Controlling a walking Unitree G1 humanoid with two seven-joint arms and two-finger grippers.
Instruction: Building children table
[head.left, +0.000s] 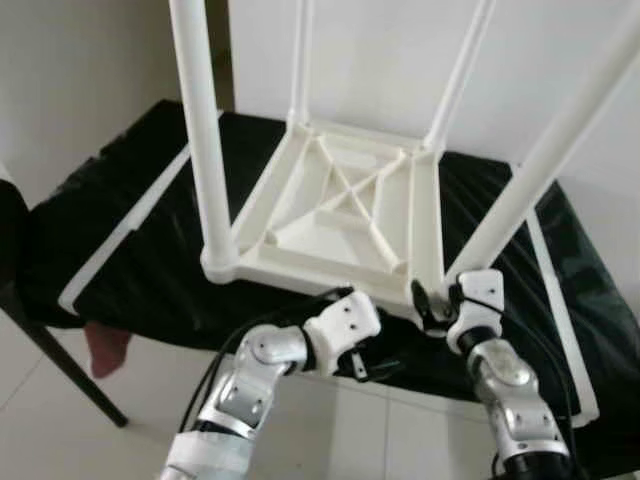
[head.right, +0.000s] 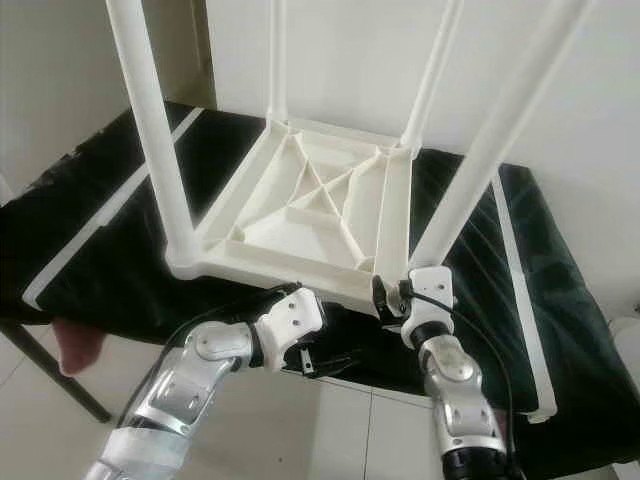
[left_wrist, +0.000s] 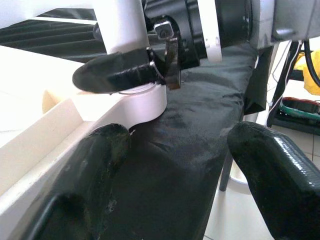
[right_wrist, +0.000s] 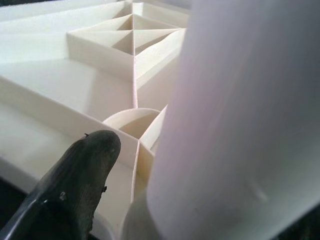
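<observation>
nearest the camera, the left gripper (head.left: 372, 368) is hanging just above the black cloth (head.left: 150, 240), its two fingers spread wide with nothing between them; it is pointing across toward the near right corner, probably waiting to steady the work rather than grip it. just beyond, the right gripper (head.left: 432, 305) is sitting at the foot of the near right leg (head.left: 545, 160), where the leg is seating into its corner socket. from the left wrist view one black finger (left_wrist: 117, 75) is lying against the leg's base, so the gripper seems to be clasping the leg to hold or press it home, though the other finger is hidden behind the leg and how tightly it is closing cannot be told. the children's table (head.left: 335, 205) is lying upside down on the cloth, ribbed underside up, so the legs can go in from above. the near left leg (head.left: 203, 130) and both far legs are standing upright. all four legs are running out of frame at the top, and whether the near right one is fully seated is hard to make out.
</observation>
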